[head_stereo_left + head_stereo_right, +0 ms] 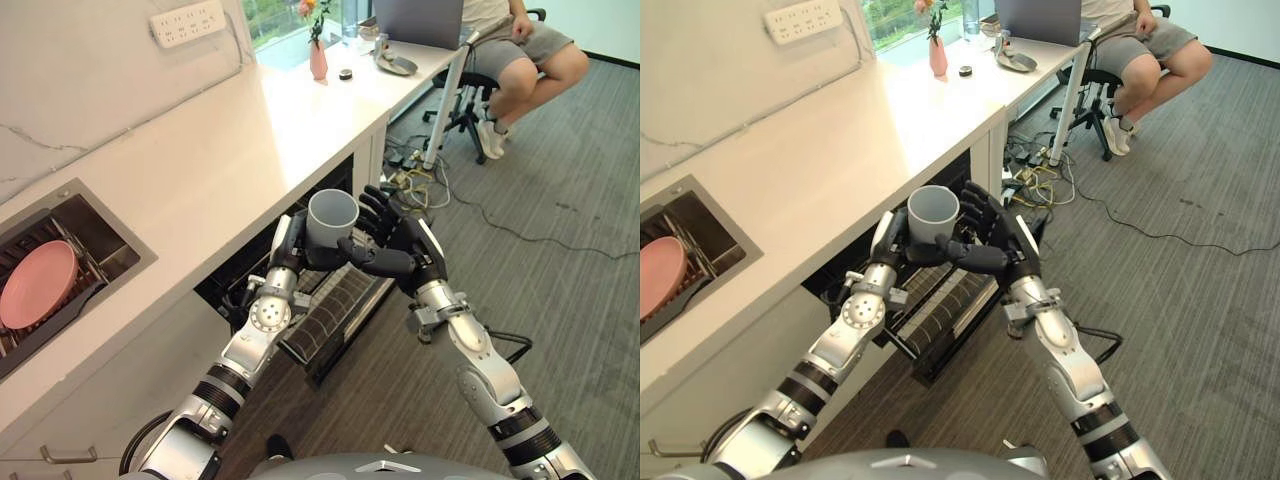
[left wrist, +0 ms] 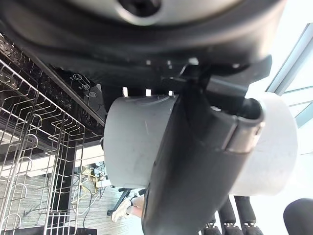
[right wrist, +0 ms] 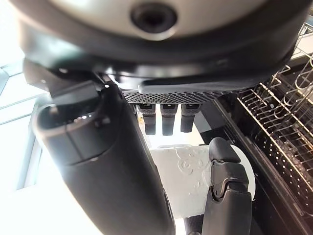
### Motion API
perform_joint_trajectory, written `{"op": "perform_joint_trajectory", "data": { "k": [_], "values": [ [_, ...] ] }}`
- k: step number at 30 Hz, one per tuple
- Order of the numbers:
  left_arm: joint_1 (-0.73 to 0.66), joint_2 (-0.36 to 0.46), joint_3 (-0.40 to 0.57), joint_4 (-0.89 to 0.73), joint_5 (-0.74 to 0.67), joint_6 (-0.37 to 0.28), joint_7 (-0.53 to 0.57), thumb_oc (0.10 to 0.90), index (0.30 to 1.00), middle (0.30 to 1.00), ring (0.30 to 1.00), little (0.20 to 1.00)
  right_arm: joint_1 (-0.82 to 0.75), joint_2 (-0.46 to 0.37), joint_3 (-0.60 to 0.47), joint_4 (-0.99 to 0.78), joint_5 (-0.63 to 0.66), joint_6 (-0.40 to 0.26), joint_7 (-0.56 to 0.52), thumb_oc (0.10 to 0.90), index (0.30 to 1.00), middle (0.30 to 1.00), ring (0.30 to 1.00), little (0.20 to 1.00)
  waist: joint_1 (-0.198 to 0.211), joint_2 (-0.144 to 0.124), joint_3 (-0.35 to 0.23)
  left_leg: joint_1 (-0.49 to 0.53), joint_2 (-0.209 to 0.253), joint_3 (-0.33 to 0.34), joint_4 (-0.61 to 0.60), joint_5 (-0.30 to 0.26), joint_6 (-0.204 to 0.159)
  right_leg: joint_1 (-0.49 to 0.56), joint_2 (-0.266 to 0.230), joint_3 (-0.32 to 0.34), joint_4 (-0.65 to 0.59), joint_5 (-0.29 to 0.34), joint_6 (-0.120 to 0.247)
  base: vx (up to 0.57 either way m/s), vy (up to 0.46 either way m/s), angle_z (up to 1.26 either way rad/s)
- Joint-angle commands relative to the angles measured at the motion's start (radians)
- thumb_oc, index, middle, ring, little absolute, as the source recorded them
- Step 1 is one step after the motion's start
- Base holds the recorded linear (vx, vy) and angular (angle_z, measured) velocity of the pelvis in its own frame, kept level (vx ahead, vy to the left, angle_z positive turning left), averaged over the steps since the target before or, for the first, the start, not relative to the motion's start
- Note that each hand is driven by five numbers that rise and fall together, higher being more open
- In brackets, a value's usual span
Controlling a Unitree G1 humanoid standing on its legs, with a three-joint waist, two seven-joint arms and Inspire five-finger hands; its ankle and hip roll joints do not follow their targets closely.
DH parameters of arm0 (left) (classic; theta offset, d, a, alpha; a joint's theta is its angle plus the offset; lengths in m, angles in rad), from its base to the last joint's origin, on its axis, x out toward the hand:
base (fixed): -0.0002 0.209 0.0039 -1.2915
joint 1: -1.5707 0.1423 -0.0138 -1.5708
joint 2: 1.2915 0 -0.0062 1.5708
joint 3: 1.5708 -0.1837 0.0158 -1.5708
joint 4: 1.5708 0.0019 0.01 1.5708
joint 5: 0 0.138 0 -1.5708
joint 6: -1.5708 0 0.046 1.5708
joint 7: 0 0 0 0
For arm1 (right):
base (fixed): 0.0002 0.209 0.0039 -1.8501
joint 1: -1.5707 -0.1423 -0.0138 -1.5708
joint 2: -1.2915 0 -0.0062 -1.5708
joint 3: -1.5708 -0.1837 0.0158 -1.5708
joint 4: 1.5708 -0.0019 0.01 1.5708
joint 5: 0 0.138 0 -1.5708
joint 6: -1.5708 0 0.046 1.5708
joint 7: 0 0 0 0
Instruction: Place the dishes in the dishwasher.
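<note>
My left hand is shut on a grey cup, held upright above the open dishwasher. In the left wrist view its thumb wraps across the cup's wall. My right hand is open right beside the cup, its fingers straight behind the cup's far side and its thumb stretched across its near side. The dishwasher's wire rack is pulled out below both hands, under the counter edge. A pink plate stands in the sink rack at the far left.
The white counter runs along the left, with a sunken sink, a pink vase and a power strip on the wall. A person sits at the far end. Cables lie on the floor.
</note>
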Motion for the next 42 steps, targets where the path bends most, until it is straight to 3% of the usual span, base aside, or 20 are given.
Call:
{"op": "perform_joint_trajectory", "data": {
  "k": [1,5,15,19,24,32,33,34,42],
  "values": [
    [-0.196,-0.008,0.02,-0.009,0.103,-0.083,0.128,0.4,0.3,0.3,0.3,0.3,-0.16,0.062,0.0,-0.058,-0.013,-0.111,-0.041,0.8,0.9,0.9,0.9,0.9,0.025,-0.027,-0.034,0.0,0.008,-0.004,0.003,-0.052,-0.01,-0.005,-0.031,-0.028,0.019,-0.013,0.033,0.0,0.0,0.0],
    [-0.229,-0.037,-0.028,0.031,0.17,-0.077,0.177,0.4,0.3,0.3,0.3,0.3,-0.194,0.078,0.039,-0.029,-0.022,-0.108,-0.074,0.8,0.9,0.9,0.9,0.9,0.031,-0.035,-0.034,-0.006,0.005,-0.011,0.003,-0.054,-0.009,-0.001,-0.032,-0.039,0.019,-0.008,0.033,0.0,0.005,0.01],
    [-0.263,-0.09,-0.132,0.07,0.186,-0.079,0.217,0.4,0.3,0.3,0.3,0.3,-0.308,0.162,0.128,0.083,-0.018,-0.101,-0.145,0.8,0.9,0.9,0.9,0.9,0.058,-0.046,-0.032,-0.024,-0.003,-0.034,0.003,-0.053,-0.003,0.004,-0.034,-0.054,0.019,0.001,0.029,0.0,0.006,0.07],
    [-0.263,-0.1,-0.153,0.072,0.175,-0.079,0.221,0.4,0.3,0.3,0.3,0.3,-0.344,0.188,0.133,0.123,-0.025,-0.103,-0.175,0.8,0.9,0.9,0.9,0.9,0.067,-0.047,-0.031,-0.027,-0.006,-0.038,0.003,-0.053,-0.002,0.004,-0.035,-0.058,0.019,0.002,0.029,0.01,0.005,0.05],
    [-0.28,-0.12,-0.202,0.085,0.159,-0.074,0.241,0.4,0.3,0.3,0.3,0.3,-0.418,0.287,0.134,0.227,0.034,-0.146,-0.256,0.8,0.9,0.9,0.9,0.9,0.087,-0.045,-0.025,-0.041,-0.012,-0.054,0.003,-0.051,0.001,0.001,-0.038,-0.07,0.019,0.003,0.029,0.0,0.011,0.07],
    [-0.289,-0.134,-0.238,0.088,0.145,-0.083,0.245,0.4,0.3,0.3,0.3,0.3,-0.489,0.344,0.122,0.327,0.027,-0.173,-0.32,0.8,0.9,0.9,0.9,0.9,0.106,-0.044,-0.023,-0.048,-0.017,-0.067,0.003,-0.05,0.002,0.0,-0.04,-0.08,0.019,0.0,0.028,0.0,0.005,0.03],
    [-0.29,-0.134,-0.24,0.082,0.141,-0.085,0.242,0.4,0.3,0.3,0.3,0.3,-0.494,0.347,0.119,0.332,0.027,-0.175,-0.321,0.582,0.573,0.573,0.573,0.573,0.108,-0.044,-0.023,-0.05,-0.017,-0.069,0.003,-0.049,0.002,-0.001,-0.041,-0.083,0.019,0.0,0.028,0.0,0.0,0.0],
    [-0.29,-0.133,-0.24,0.082,0.141,-0.085,0.242,0.4,0.3,0.3,0.3,0.3,-0.495,0.348,0.119,0.333,0.027,-0.175,-0.321,0.4,0.3,0.3,0.3,0.3,0.108,-0.045,-0.023,-0.05,-0.018,-0.069,0.003,-0.049,0.002,-0.001,-0.041,-0.083,0.019,0.0,0.028,0.0,0.0,0.0],
    [-0.286,-0.13,-0.253,0.051,0.133,-0.093,0.237,0.4,0.3,0.3,0.3,0.3,-0.507,0.356,0.077,0.341,-0.009,-0.213,-0.374,0.4,0.3,0.3,0.3,0.3,0.12,-0.045,-0.022,-0.057,-0.021,-0.084,0.003,-0.049,0.002,0.004,-0.042,-0.105,0.019,-0.007,0.031,0.0,0.008,0.1]
  ]
}}
